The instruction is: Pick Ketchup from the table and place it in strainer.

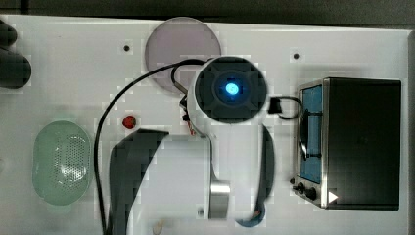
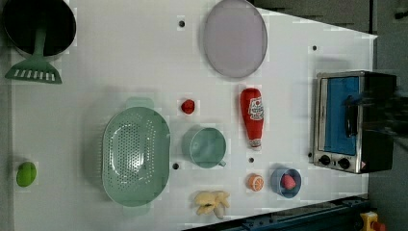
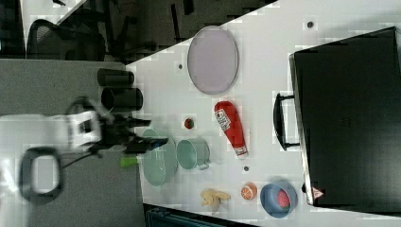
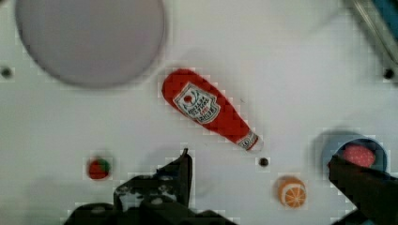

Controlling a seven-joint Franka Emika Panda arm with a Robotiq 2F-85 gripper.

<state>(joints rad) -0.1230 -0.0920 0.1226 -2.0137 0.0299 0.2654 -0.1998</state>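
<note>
The Ketchup is a red squeeze bottle with a white label, lying on its side on the white table, white cap toward the orange slice. It also lies in the right view and the wrist view. The strainer, a pale green perforated basket, stands on the table apart from the bottle, with nothing in it; it appears too at the top view's left. My gripper hangs high above the table, open, its fingers wide apart and holding nothing. The arm hides the bottle in the top view.
A green cup stands between strainer and bottle. Around them are a strawberry, a purple plate, an orange slice, a blue bowl, a banana and a toaster oven.
</note>
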